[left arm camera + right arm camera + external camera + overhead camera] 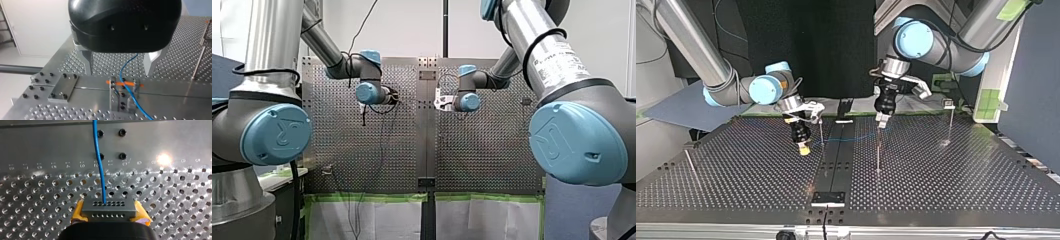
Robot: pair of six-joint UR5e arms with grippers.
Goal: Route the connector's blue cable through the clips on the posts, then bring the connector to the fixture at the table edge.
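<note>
In the right wrist view my right gripper (pixel 108 217) is shut with its yellow pads (pixel 78 213) on the grey connector (pixel 108 208). The blue cable (pixel 99 157) runs from the connector's face away over the table. In the top view this gripper (pixel 803 148) hovers low over the table left of the centre strip. My left gripper (pixel 120 65) stands open with metal fingers (pixel 88 61) on either side of the blue cable (pixel 125 67), just above a post clip (pixel 122 84) with an orange band. In the top view it (pixel 882 119) sits over a thin post (pixel 878 150). A faint blue cable (pixel 863 136) spans between the two grippers.
Other thin posts stand at the top view's right (pixel 950 122), beside my right gripper (pixel 822 131) and at the far left (pixel 690 162). A small plate fixture (pixel 828 198) sits at the near table edge. A bolted plate (pixel 50 85) lies beside the left gripper.
</note>
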